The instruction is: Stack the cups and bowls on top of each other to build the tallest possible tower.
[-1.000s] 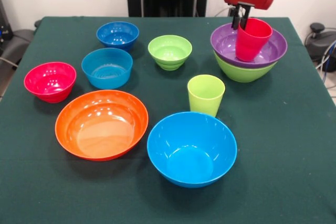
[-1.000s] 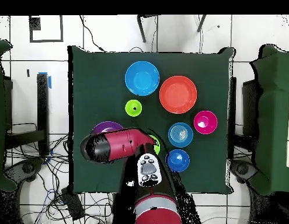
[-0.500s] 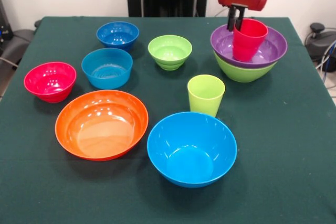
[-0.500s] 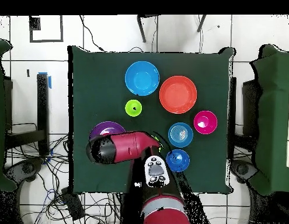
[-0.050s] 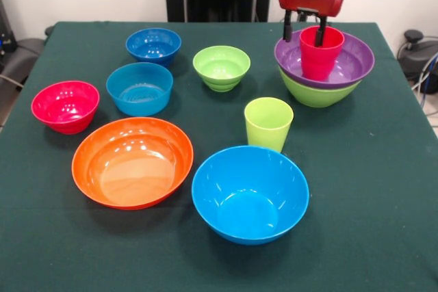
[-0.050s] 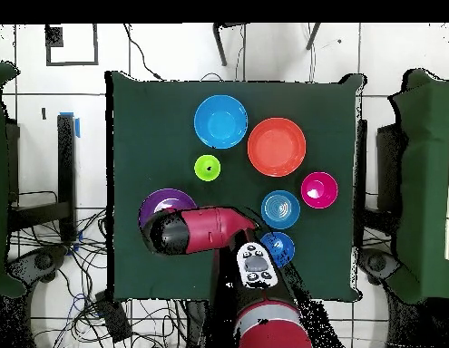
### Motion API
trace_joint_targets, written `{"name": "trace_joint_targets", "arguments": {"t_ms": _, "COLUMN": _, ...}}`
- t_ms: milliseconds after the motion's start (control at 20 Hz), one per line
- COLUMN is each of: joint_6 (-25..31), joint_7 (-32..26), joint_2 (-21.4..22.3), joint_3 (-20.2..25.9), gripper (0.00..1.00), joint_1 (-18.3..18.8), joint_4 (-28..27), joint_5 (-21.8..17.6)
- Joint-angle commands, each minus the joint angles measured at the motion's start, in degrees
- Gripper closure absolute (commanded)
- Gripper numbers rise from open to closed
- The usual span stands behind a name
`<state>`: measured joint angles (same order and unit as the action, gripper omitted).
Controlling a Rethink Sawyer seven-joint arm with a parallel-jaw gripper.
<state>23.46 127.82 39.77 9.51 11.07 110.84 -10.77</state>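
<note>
gripper (image 5: 304, 31): fingers spread apart, straddling left rim of red cup (image 5: 320, 52) | cup upright inside purple bowl (image 5: 352, 66), nested in large lime-green bowl (image 5: 315, 94) | lime-green cup (image 5: 267, 123) apart on table (image 5: 383, 189)

place: robotics lab | cues: green-clothed table (image 5: 383, 189); loose floor cables (image 6: 60, 258); white tiled floor (image 6: 164, 50)

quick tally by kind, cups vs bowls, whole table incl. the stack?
Cups: 2 (red, lime green)
Large bowls: 4 (orange, light blue, purple, lime green)
Small bowls: 4 (pink-red, dark blue, light blue, lime green)
Total: 10
</note>
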Motion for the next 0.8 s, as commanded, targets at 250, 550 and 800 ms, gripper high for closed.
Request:
{"name": "trace_joint_targets", "arguments": {"t_ms": 250, "joint_6": -0.12, "joint_7": 2.49, "joint_2": 0.71, "joint_3": 7.54, "gripper": 0.00, "joint_1": 1.10, "joint_4": 2.99, "joint_5": 3.09}}
{"name": "trace_joint_targets", "arguments": {"t_ms": 550, "joint_6": 3.79, "joint_7": 1.41, "joint_2": 2.69, "joint_3": 9.65, "gripper": 0.00, "joint_1": 2.15, "joint_4": 3.63, "joint_5": 5.28}}
{"name": "trace_joint_targets", "arguments": {"t_ms": 800, "joint_6": 6.65, "joint_7": 2.59, "joint_2": 5.02, "joint_3": 5.27, "gripper": 0.00, "joint_1": -1.55, "joint_4": 1.47, "joint_5": 3.93}}
